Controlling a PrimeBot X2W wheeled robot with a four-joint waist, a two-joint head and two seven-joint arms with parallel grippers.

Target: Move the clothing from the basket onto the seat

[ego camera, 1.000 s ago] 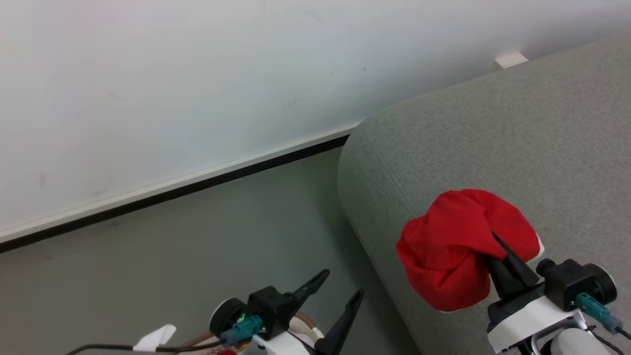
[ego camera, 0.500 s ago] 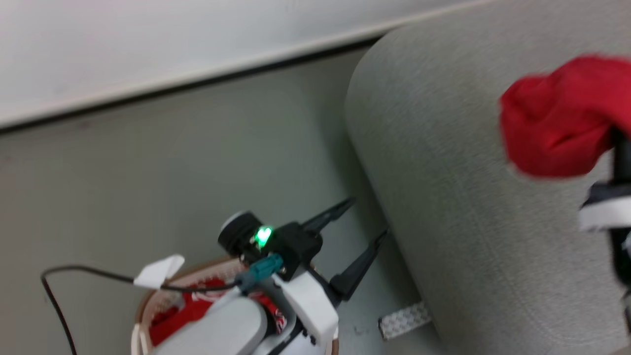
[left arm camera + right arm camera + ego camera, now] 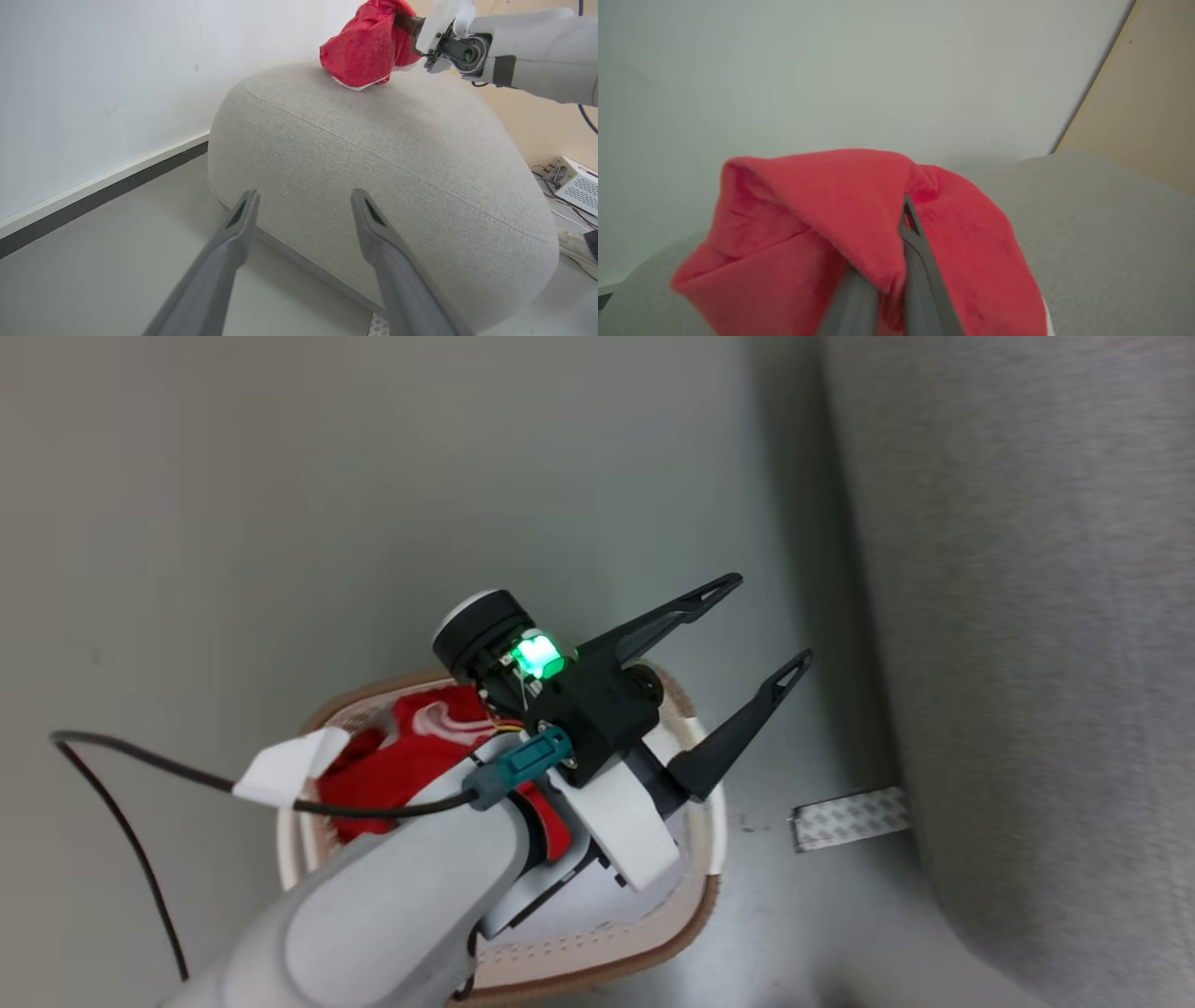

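Over the sofa's top, my right gripper (image 3: 903, 212) is shut on a bright red garment (image 3: 822, 219) that drapes over its fingers. The left wrist view shows that garment (image 3: 364, 44) touching the top of the light grey sofa (image 3: 373, 154), with the right gripper (image 3: 405, 23) behind it. My left gripper (image 3: 770, 621) stands open with nothing between its fingers above the cream basket (image 3: 695, 896) with the brown rim. More red clothing (image 3: 401, 775) with white trim lies in the basket, partly hidden by my left arm. The sofa's side (image 3: 1027, 616) rises just right of the basket.
A strip of pale tape (image 3: 850, 819) lies on the grey floor between basket and sofa. A black cable (image 3: 131, 840) trails from my left arm. The white wall with a dark baseboard (image 3: 103, 196) runs behind. A white box (image 3: 574, 182) and wires sit beyond the sofa.
The head camera has swung down and left, so the basket is now in full view and the right gripper with the red garment has left that picture. The left gripper stays open.
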